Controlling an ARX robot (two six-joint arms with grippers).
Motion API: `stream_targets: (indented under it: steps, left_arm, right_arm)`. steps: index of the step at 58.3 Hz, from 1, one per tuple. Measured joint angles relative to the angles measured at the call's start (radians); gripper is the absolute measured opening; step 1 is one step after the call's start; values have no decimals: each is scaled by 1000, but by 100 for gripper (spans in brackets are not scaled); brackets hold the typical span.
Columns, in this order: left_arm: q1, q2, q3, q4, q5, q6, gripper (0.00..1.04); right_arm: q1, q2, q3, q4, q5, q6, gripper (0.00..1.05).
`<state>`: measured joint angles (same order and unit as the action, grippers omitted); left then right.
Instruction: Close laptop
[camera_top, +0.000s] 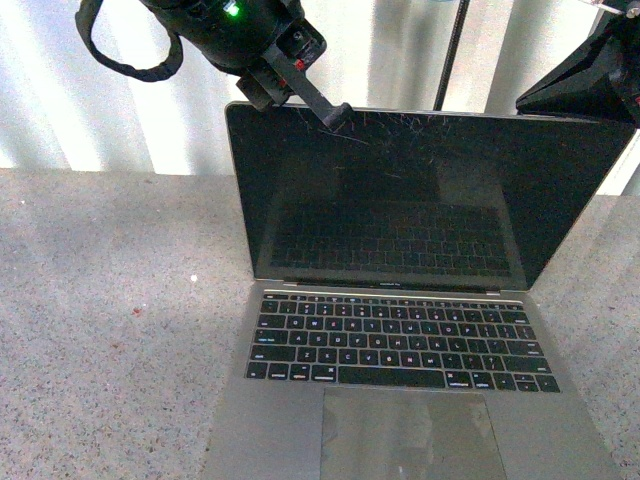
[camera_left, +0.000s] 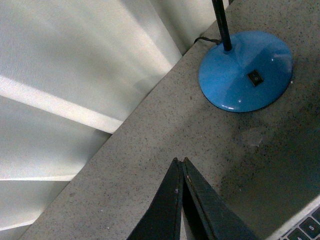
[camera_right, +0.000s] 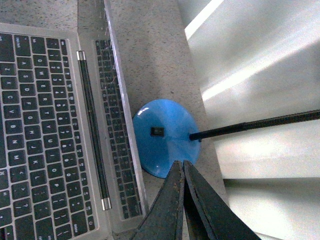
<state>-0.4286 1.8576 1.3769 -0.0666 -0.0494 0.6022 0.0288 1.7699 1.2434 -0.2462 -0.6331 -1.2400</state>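
Note:
The silver-grey laptop (camera_top: 400, 400) stands open on the counter, its scratched black screen (camera_top: 420, 200) upright and mirroring the black keys. My left gripper (camera_top: 338, 113) is shut, its tip resting at the top edge of the screen, left of the middle. In the left wrist view the left gripper (camera_left: 180, 161) holds nothing, and a corner of the laptop (camera_left: 306, 227) shows beside it. My right gripper (camera_top: 524, 100) is shut behind the screen's top right corner. The right wrist view has the right gripper (camera_right: 181, 163) over the space behind the laptop (camera_right: 40, 125), gripping nothing.
A lamp with a blue round base (camera_right: 165, 137) and a thin black stem (camera_top: 452, 60) stands just behind the laptop's lid. The base (camera_left: 245, 70) has a small black switch. The grey speckled counter (camera_top: 110, 330) runs back to a white panelled wall (camera_top: 120, 110).

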Motion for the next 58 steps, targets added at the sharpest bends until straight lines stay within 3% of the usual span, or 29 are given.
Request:
stream_targets:
  steps: [58]
  left_arm:
    - [0, -48, -138, -41, 42, -27, 4]
  right_arm:
    - [30, -24, -95, -62, 26, -75, 3]
